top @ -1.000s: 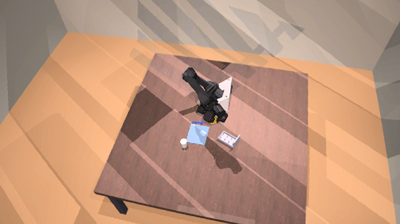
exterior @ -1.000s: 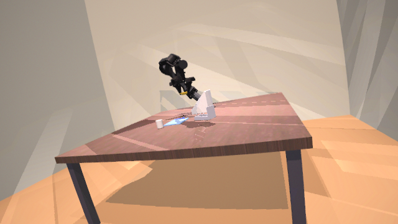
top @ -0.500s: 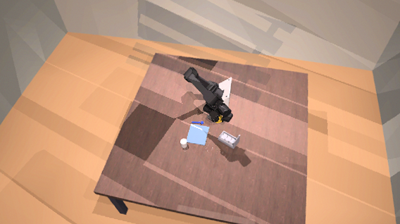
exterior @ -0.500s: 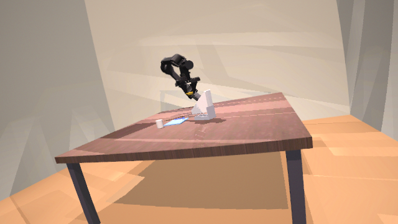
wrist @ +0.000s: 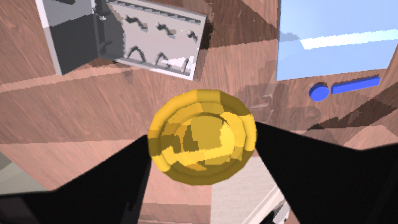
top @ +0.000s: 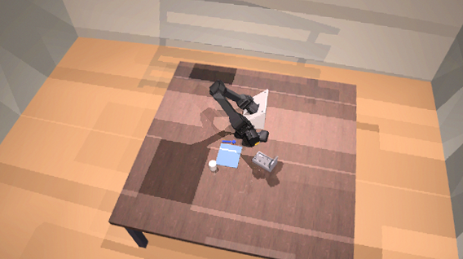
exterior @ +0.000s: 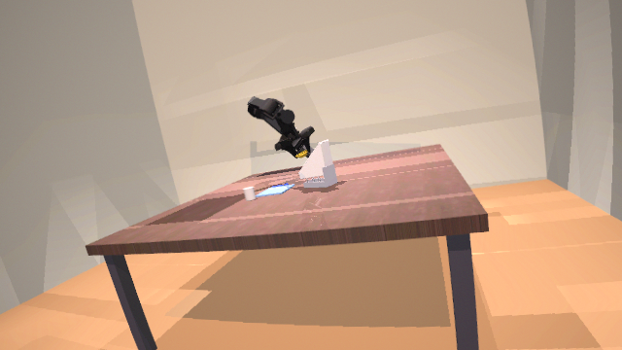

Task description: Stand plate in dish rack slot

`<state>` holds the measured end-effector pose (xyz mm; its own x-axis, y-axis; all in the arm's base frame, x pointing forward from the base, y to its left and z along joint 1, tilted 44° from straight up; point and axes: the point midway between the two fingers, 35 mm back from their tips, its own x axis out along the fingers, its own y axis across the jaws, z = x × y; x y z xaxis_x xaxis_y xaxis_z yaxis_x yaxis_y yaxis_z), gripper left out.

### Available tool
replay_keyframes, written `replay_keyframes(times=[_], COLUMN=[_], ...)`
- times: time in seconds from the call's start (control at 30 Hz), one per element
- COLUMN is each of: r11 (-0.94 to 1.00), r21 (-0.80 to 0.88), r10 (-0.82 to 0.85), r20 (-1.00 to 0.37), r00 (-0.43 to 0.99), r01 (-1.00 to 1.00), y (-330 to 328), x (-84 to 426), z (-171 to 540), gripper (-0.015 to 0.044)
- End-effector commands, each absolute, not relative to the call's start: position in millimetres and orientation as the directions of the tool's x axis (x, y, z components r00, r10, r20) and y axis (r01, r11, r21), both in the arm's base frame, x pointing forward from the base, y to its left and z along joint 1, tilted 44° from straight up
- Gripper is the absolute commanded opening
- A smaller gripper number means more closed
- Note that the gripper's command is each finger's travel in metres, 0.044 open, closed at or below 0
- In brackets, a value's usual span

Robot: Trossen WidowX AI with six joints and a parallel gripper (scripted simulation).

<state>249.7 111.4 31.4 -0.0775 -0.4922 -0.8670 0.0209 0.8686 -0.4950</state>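
Note:
The yellow round plate point(top: 257, 143) point(exterior: 301, 155) point(wrist: 200, 162) is held off the table, face-on in the wrist view and nearly edge-on in the exterior view. My gripper point(top: 258, 141) point(exterior: 302, 151) point(wrist: 201, 134) is shut on it, one black finger at each side of the rim. The grey-white dish rack point(top: 263, 161) point(exterior: 329, 176) point(wrist: 150, 44) stands on the table, with two rows of small prongs and a tall wall at one end. The plate is above and to one side of the rack, apart from it. Much of the plate is hidden in the top view.
A light blue square point(top: 228, 156) point(exterior: 275, 191) point(wrist: 332, 35) lies beside the rack, with a blue bar point(top: 226, 141) point(wrist: 356, 85) and disc near it. A white cup point(top: 212, 166) point(exterior: 249, 192) stands past the square. A large white wedge point(top: 259, 122) point(exterior: 316, 162) stands by the arm's base.

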Motion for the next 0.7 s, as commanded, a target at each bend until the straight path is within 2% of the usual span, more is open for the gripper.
replay_keyframes(times=[0.0,0.67], r11=[0.905,0.939], r21=[-0.422,-0.019], r10=[-0.425,-0.097], r20=[-0.897,-0.973], r00=[-0.118,-0.210], r01=[-0.053,-0.345], y=[105.7,84.5], x=[248.4,247.6], z=[22.4,-11.7], gripper=[0.0000,0.0000])
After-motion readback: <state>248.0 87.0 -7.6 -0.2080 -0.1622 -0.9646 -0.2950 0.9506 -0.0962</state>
